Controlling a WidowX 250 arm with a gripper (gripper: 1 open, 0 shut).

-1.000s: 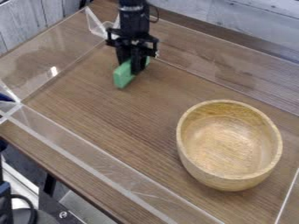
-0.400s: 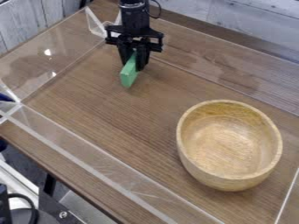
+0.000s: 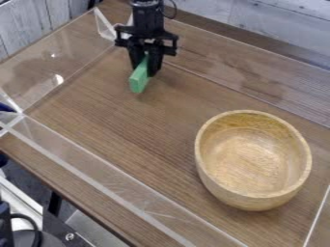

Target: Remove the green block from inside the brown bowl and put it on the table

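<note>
Held the green block in the pincer, closed on its upper part, with the lower part sticking out below the dark fingertips. Kept the block upright but slightly tilted, with its lower end towards the camera, over the far-left part of the worktop, nearer the far corner than the near edge. Could not tell from this view whether the lower end touched the wood or hung just above it. Came into view from the top with the black body of the pincer, reaching down close to that far corner. Had the block outside the brown bowl and well apart from it, across a stretch of brown wood. Found the bowl upright in the right-hand part of the worktop, near the near-right corner, with its thick, light rim facing up and its pale wooden inside open to view. Ran a clear acrylic wall along the near-left edge, catching pale reflections, and another clear wall along the far-right edge. Saw black cables looped beyond the near-left edge, at the lower left of the view, beside some dark equipment too cut off to make out.
</note>
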